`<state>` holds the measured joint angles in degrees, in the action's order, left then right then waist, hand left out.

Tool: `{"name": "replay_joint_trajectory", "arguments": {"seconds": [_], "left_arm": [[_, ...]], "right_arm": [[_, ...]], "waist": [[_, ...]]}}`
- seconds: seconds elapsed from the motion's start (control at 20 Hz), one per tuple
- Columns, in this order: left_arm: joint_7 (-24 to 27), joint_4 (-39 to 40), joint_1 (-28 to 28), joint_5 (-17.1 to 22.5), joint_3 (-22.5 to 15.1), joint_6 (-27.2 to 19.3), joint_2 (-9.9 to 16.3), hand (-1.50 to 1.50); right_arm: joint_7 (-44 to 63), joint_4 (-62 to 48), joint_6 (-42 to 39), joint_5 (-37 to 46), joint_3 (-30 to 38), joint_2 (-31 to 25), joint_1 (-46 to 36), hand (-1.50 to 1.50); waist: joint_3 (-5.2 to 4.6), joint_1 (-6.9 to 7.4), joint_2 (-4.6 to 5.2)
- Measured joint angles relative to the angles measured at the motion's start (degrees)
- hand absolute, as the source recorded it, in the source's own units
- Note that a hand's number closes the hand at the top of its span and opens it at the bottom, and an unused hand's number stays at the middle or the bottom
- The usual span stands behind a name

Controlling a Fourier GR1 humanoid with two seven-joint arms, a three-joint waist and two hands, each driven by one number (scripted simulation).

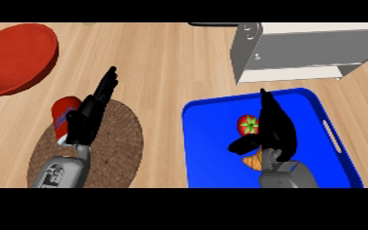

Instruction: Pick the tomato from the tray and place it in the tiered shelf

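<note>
Clearly little of the task is done: one tiered shelf [302, 51] is seen at the upper right with nothing placed in it, and one blue tray [208, 146] is seen below it, where the single tomato [248, 124] is left lying. One right hand [269, 126] is held over the tray just beside the tomato, fingers straight, nothing grasped. One left hand [90, 114] is rested open over a round mat [119, 146]. Grasping, lifting and placing are judged outstanding.
</note>
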<state>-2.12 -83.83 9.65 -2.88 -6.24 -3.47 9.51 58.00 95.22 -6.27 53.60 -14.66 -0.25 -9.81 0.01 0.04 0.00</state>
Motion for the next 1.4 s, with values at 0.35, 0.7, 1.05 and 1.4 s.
{"name": "replay_joint_trajectory", "arguments": {"seconds": [0.35, 0.7, 1.05, 1.4], "left_arm": [[1.08, 1.26, 0.18, -1.06, 1.62, 1.65, -1.14, 0.00], [-0.23, 0.31, 0.50, -2.06, 1.98, 1.88, -2.15, 0.00], [-0.01, 0.20, -0.10, -3.62, 2.25, 1.94, -3.59, 0.00], [1.34, 1.15, -0.24, -3.80, 2.64, 2.54, -3.84, 0.00]], "right_arm": [[-1.73, -1.84, 0.56, -0.70, 0.51, -0.16, 1.08, 1.50], [-2.90, -3.16, -1.49, 0.79, -1.22, -0.63, 0.85, 1.50], [-5.04, -2.85, -0.72, 3.99, -1.97, -0.55, 1.44, 1.50], [-7.20, 0.17, -1.00, 3.40, -12.82, 0.07, 1.37, 1.50]], "waist": [[-0.01, -0.04, 0.00], [-0.14, -0.01, -0.17], [-0.08, -0.03, -0.10], [-0.04, 0.24, -0.11]]}}
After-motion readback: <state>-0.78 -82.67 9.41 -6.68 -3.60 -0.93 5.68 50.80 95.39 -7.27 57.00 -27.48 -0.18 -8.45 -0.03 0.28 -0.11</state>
